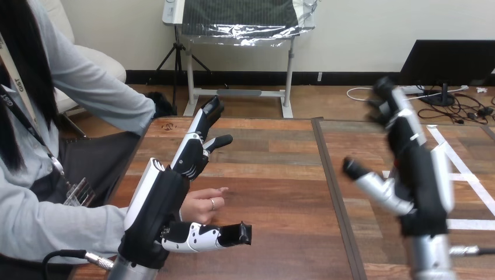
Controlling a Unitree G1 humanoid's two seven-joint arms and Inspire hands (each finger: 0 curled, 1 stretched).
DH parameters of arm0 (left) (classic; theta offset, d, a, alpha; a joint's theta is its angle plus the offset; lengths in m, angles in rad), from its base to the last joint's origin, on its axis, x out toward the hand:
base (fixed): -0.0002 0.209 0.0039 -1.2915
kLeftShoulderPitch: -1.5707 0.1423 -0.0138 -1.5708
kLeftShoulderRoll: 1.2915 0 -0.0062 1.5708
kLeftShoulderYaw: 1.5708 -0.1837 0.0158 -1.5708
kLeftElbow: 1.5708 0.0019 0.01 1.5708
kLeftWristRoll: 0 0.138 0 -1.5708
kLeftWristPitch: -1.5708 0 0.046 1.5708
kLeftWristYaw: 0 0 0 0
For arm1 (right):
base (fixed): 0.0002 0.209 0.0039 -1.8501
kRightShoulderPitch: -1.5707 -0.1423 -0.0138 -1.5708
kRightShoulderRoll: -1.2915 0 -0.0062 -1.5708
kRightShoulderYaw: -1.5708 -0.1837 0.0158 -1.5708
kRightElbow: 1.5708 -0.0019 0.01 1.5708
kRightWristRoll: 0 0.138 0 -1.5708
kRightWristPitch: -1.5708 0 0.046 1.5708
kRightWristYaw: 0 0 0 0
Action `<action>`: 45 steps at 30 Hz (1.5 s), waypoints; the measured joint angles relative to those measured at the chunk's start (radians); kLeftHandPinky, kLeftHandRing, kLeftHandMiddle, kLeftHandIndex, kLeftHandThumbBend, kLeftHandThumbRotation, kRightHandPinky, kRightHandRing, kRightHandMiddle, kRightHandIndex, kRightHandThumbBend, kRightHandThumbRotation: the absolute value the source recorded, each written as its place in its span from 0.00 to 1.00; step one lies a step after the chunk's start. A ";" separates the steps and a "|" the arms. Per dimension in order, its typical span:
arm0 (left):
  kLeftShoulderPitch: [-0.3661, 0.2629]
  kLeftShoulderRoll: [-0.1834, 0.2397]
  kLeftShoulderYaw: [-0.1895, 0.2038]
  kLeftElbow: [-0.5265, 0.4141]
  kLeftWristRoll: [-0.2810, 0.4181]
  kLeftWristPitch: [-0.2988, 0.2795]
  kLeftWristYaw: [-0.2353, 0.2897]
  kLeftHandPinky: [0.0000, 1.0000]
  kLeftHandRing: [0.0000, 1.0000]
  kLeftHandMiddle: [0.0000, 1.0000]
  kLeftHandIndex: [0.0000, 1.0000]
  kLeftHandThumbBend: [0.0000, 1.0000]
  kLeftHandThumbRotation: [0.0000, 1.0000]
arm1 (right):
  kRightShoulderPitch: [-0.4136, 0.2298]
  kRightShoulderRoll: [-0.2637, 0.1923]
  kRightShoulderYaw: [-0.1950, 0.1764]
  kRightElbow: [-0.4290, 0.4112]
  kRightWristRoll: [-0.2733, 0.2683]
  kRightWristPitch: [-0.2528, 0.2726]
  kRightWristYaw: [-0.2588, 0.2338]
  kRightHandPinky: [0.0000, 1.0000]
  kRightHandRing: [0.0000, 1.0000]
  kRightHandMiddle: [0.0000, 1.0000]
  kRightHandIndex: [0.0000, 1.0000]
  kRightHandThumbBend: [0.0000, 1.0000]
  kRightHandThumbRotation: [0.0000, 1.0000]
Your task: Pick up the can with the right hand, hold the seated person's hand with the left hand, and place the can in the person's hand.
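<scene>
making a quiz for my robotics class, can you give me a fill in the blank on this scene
1. The right hand, raised over the table, holds ____.
2. The left hand is next to the person's hand; its fingers are ____, not curled.
3. The person's hand shows at the view's ____ side.

Missing words: nothing; straight; left.

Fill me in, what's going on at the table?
The robot's left hand is open beside the person's hand, which rests on the table between its straight fingers and thumb; nothing is curled round it, and I cannot tell if they touch. The right hand is raised at the right, open and holding nothing.
</scene>
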 measured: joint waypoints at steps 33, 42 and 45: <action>-0.001 -0.008 0.013 0.000 -0.001 0.001 -0.011 0.84 1.00 1.00 1.00 1.00 0.53 | -0.175 -0.117 -0.098 0.221 0.006 0.033 -0.094 0.96 0.93 0.92 0.95 1.00 0.58; -0.001 -0.008 0.013 0.000 -0.002 0.002 -0.015 0.84 1.00 1.00 1.00 1.00 0.52 | -0.212 -0.128 -0.110 0.285 0.002 0.071 -0.107 0.98 0.94 0.92 0.96 1.00 0.58; -0.001 -0.008 0.013 0.000 -0.002 0.003 -0.015 0.84 1.00 1.00 1.00 1.00 0.52 | -0.226 -0.139 -0.109 0.310 -0.010 0.087 -0.120 0.98 0.94 0.92 0.96 1.00 0.57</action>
